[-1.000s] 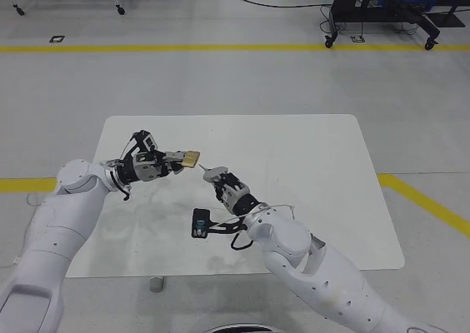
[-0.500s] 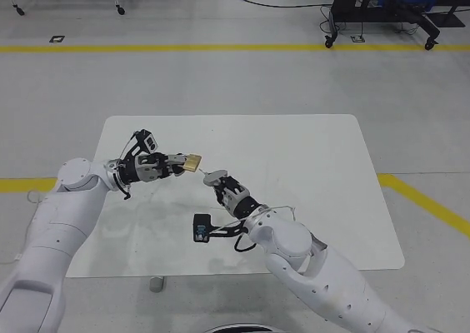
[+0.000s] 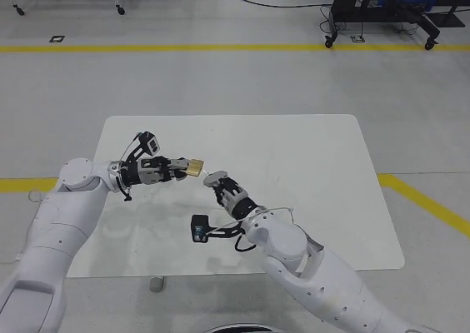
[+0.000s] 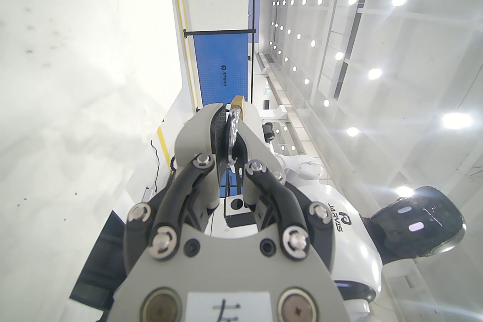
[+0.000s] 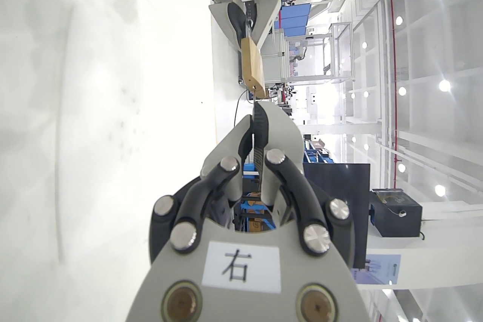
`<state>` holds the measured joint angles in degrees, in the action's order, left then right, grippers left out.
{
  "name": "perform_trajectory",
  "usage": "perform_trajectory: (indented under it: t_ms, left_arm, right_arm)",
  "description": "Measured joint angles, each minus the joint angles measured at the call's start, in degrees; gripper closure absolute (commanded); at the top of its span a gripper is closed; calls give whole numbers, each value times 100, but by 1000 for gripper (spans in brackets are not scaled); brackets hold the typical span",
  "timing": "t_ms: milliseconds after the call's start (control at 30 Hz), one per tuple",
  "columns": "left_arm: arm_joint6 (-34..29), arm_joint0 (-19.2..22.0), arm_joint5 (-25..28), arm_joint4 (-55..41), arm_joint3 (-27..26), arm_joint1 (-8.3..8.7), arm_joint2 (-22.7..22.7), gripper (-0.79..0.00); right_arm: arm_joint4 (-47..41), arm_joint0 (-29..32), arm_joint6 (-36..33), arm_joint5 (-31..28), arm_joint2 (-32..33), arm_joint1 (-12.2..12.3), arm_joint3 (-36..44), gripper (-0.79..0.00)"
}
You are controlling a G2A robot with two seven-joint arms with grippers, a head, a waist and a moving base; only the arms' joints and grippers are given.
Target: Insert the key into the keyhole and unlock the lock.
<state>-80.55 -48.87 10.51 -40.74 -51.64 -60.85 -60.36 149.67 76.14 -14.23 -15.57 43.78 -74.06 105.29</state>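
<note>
Above left half of table (image 3: pixel 318 150): left gripper (image 3: pixel 182 166) clamped on lock (image 3: pixel 194 166) at shackle end; right gripper (image 3: pixel 209 176) just right of lock, nearer robot, facing it; key (image 5: pixel 256 96) pinched between its fingers, tip meeting lock's free end

Both arms (image 3: pixel 56 225) are glossy white and rounded. The left gripper (image 4: pixel 231 112) and right gripper (image 5: pixel 254 114) have pale fingers (image 4: pixel 196 134), black links, silver screws, labelled grey plates.

I have the left hand (image 3: pixel 180 167) holding the brass lock (image 3: pixel 193 167) over the white desk (image 3: pixel 318 150), my right hand (image 3: pixel 212 177) just beside its end.
</note>
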Motion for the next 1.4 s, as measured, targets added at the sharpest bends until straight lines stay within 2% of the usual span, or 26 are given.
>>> perform_trajectory:
  t_ms: [367,467,733,867,1033,1400]
  left_arm:
    - [-44,-21,-40,154,-56,-1,-25,0]
    - [-92,-9,-39,84,-2,3,-83,0]
    - [-331,-122,248,-264,-56,19,-301,0]
    - [-564,-197,396,-332,-238,23,-345,0]
    - [-737,-260,442,-333,-389,36,-387,0]
    - [-745,-343,453,-318,-528,78,-394,0]
  right_arm:
    - [99,16,105,-61,-8,-40,-12,0]
    - [-20,88,-11,73,113,-49,39,0]
    - [-1432,122,-559,455,668,-158,133,0]
    - [-2197,-166,-990,449,629,-297,-51,0]
    - [-3053,-505,-1086,418,523,-443,-304,0]
    - [-3198,-585,-797,73,344,-509,-358,0]
